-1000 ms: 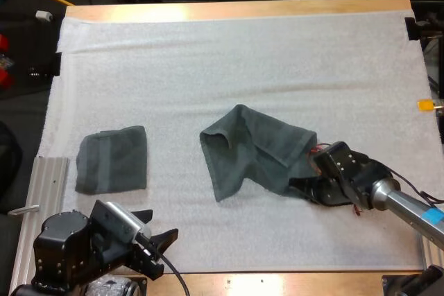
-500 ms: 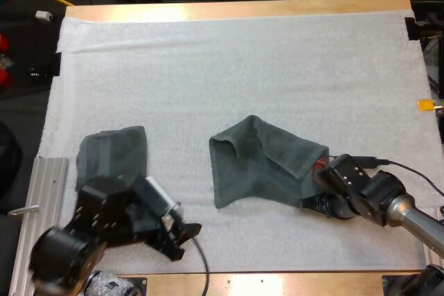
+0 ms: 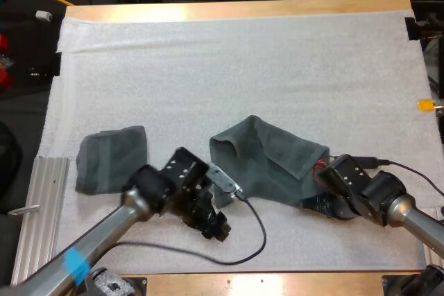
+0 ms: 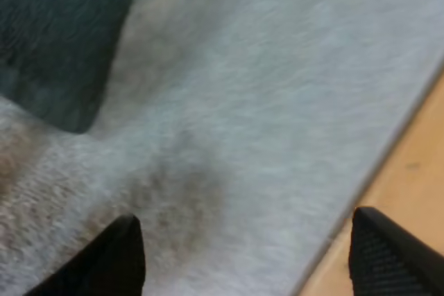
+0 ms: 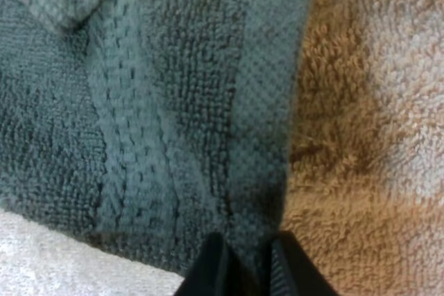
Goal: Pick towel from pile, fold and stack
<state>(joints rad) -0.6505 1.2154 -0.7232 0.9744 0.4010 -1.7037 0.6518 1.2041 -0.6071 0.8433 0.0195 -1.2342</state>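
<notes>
From above, our left gripper point(image 3: 214, 225) hangs over the white terry-cloth mat point(image 3: 243, 67), just beside the near-left corner of the crumpled dark grey-green towel point(image 3: 267, 157) at the mat's middle. Our right gripper point(image 3: 320, 200) sits at that towel's near-right corner. A folded dark grey-green towel point(image 3: 112, 159) lies well apart on the left.

At our left wrist, the fingers point(image 4: 114, 258) stand spread over bare mat, clear of the towel corner nearby, with the wooden table point(image 4: 416, 192) close by.

At our right wrist, the fingers point(image 5: 211, 268) pinch the crumpled towel's hem.
</notes>
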